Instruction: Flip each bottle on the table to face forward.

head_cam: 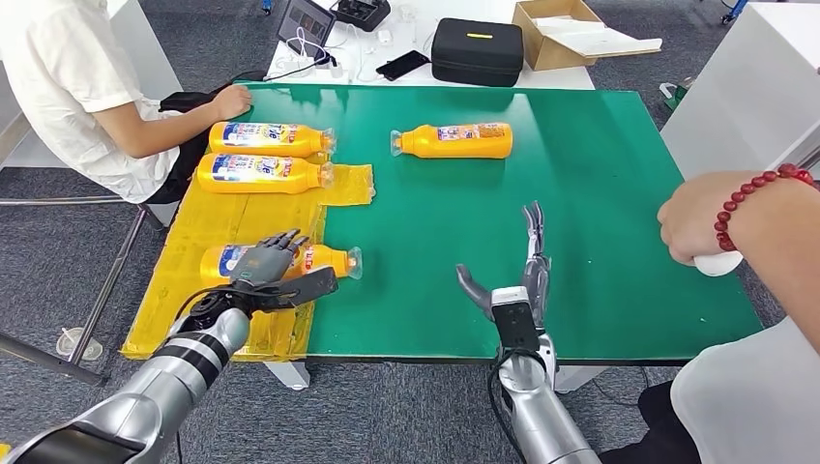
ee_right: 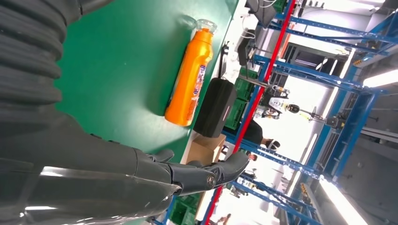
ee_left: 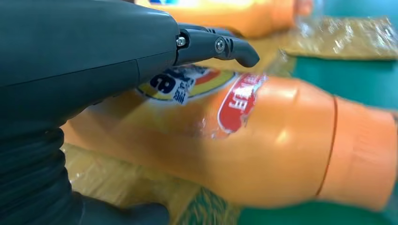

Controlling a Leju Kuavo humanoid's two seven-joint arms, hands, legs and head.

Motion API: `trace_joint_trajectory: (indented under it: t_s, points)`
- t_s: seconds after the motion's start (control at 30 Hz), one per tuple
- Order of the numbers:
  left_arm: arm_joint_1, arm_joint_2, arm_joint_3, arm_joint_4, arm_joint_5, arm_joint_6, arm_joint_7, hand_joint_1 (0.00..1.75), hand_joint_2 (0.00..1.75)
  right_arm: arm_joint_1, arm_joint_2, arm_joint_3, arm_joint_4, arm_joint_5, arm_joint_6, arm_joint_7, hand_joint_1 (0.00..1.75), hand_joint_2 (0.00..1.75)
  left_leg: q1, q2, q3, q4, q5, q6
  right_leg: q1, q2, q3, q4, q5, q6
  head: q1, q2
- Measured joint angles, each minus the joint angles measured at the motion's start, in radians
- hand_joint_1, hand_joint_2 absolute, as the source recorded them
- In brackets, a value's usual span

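Note:
Several orange bottles lie on their sides. The nearest bottle lies across the edge of the yellow mat with its label up. My left hand arches over it, fingers just above the far side and the thumb along the near side; I see no firm grip. Two bottles lie at the mat's far end with labels up. A fourth bottle lies mid-table at the back. My right hand hovers open over the green table.
A person in white sits at the far left with a hand on the table corner. At the right edge another person's hand with a red bead bracelet holds a white object. Behind the table are a black case, cardboard box and tablet.

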Motion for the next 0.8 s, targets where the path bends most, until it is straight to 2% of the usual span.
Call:
trace_joint_trajectory:
  t_s: [0.43,0.6,0.8]
  points:
    - [-0.031,0.021,0.012,0.001,0.085,-0.163,-0.075,0.0,1.75,-0.017,0.0,0.0,0.001,-0.01,0.012,0.0,0.0,1.75,0.0,-0.001,0.004,0.0,0.0,0.0,0.0,0.0,0.004,0.0,0.0,0.0,0.0,0.0]
    - [-0.028,0.027,0.014,-0.002,0.112,-0.17,-0.094,0.0,1.75,-0.018,0.001,0.001,0.001,-0.01,0.012,0.0,0.0,1.75,0.0,-0.001,0.004,0.0,0.0,0.0,0.0,0.0,0.004,0.0,0.0,0.0,0.0,0.0]
    - [0.029,0.035,0.015,-0.075,0.196,-0.135,-0.188,0.0,1.75,0.0,0.001,0.007,-0.011,-0.012,0.007,0.0,0.0,1.75,0.0,-0.001,0.004,0.0,0.0,0.0,0.0,0.0,0.003,0.0,-0.001,-0.001,0.0,0.0]
